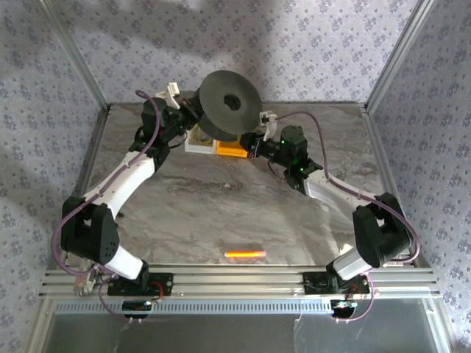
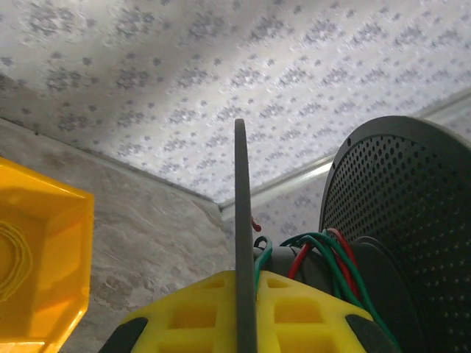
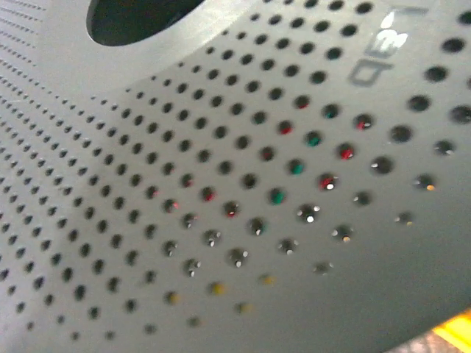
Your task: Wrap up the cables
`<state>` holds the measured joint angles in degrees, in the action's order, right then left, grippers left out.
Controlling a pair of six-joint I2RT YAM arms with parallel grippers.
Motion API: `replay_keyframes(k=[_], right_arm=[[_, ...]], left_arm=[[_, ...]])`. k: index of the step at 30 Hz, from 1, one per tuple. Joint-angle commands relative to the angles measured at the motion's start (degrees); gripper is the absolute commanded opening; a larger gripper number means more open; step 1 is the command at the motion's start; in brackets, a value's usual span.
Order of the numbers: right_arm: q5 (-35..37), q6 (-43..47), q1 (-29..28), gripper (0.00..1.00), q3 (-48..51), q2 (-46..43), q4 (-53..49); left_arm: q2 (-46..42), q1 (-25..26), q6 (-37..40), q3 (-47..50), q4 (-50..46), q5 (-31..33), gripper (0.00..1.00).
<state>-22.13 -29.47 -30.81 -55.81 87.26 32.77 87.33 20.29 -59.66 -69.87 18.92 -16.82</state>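
Note:
A black round spool point(image 1: 229, 103) is held up over the back of the table, between my two grippers. My left gripper point(image 1: 190, 112) comes from the left; in its wrist view the yellow fingers point(image 2: 191, 312) are shut on the thin edge of one spool flange point(image 2: 241, 206). The green cables point(image 2: 313, 237) lie wound round the hub together with a red wire point(image 2: 297, 260), beside the perforated second flange point(image 2: 397, 220). My right gripper point(image 1: 255, 142) sits at the spool's lower right edge. Its camera looks at the perforated flange point(image 3: 221, 184), with green cable point(image 3: 277, 196) showing through the holes; its fingers are hidden.
A yellow bin point(image 1: 230, 149) and a white box point(image 1: 197, 141) stand under the spool. The bin point(image 2: 44, 220) holds yellow coiled wire point(image 2: 11, 261). A short orange piece point(image 1: 244, 254) lies near the front edge. Aluminium posts point(image 1: 77, 62) and patterned walls enclose the table.

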Motion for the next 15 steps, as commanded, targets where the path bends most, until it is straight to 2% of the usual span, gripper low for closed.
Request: replay_keyframes(k=[1,6,12,15], right_arm=[[-4.7,1.1,-6.3,0.00,-2.8,1.3,3.3],[-1.9,-1.3,-8.6,0.00,-3.8,4.5,12.7],[0.9,-0.7,-12.1,0.00,-5.5,8.4,24.8],[3.3,1.6,-13.8,0.00,-7.7,9.4,25.8]], left_arm=[[-2.7,1.5,-1.5,-0.3,9.8,19.8,0.00],[-3.2,5.0,-1.2,1.4,8.3,26.4,0.00],[-2.1,6.4,-3.6,3.1,9.7,27.6,0.00],[-1.5,6.7,-4.2,3.3,10.3,27.3,0.00]])
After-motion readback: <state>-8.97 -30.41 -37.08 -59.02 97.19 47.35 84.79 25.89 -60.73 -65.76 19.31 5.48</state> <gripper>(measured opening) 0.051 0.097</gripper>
